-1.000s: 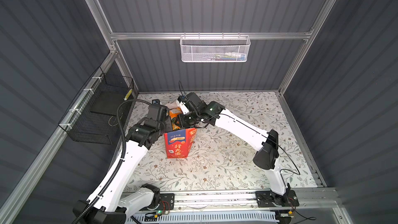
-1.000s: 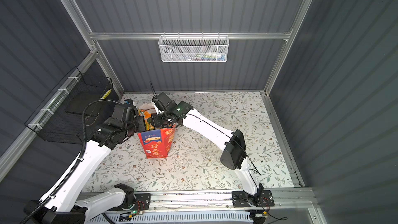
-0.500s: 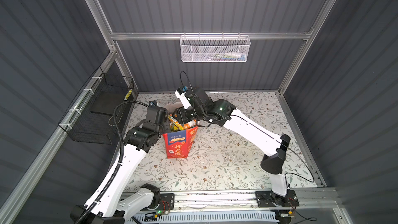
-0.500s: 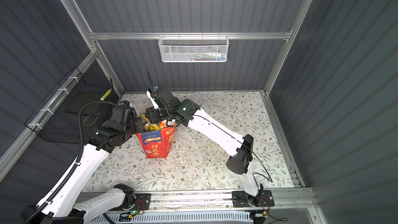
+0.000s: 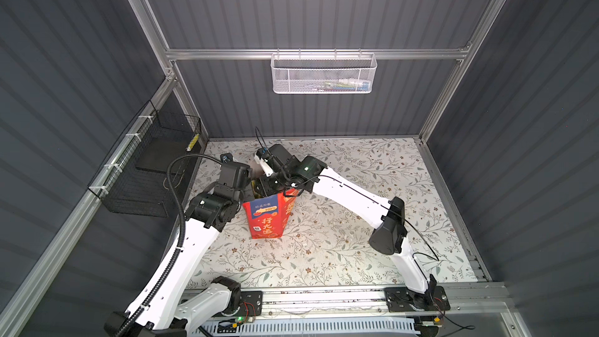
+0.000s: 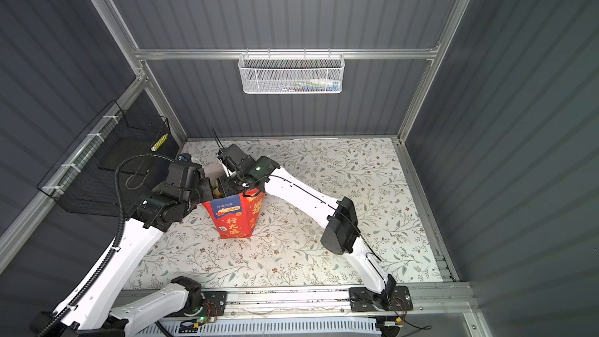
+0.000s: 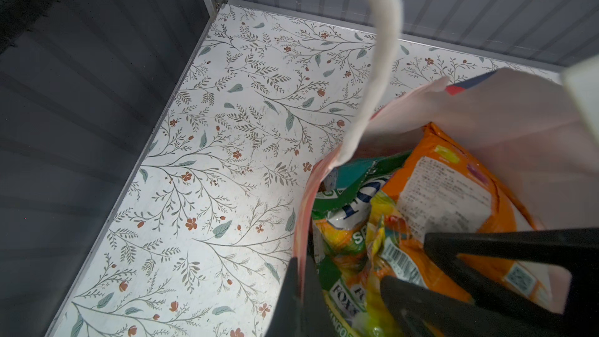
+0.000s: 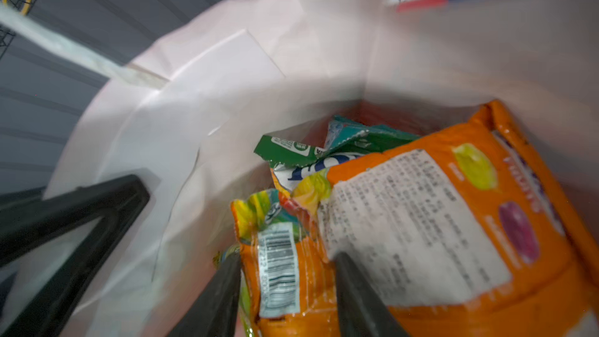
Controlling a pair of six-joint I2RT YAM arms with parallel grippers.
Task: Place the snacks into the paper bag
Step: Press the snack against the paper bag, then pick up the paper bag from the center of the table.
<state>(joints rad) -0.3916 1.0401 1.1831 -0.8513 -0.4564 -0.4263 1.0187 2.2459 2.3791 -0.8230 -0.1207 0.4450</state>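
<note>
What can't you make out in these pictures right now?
Snack count: in both wrist views the orange packet covers whatever lies deeper in the paper bag.
Bag mouth: in both top views the left arm and right arm mostly cover it.
Right end effector: blur in the right wrist view hides whether it grips the barcode packet between its fingers.
White mesh basket: contents too small in both top views.

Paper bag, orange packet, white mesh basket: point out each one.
Paper bag point(image 5: 267, 222): in a top view, red front face.
Orange packet point(image 8: 421, 222): right wrist view, white printed label.
White mesh basket point(image 5: 324, 74): in a top view, front mesh wall.
</note>
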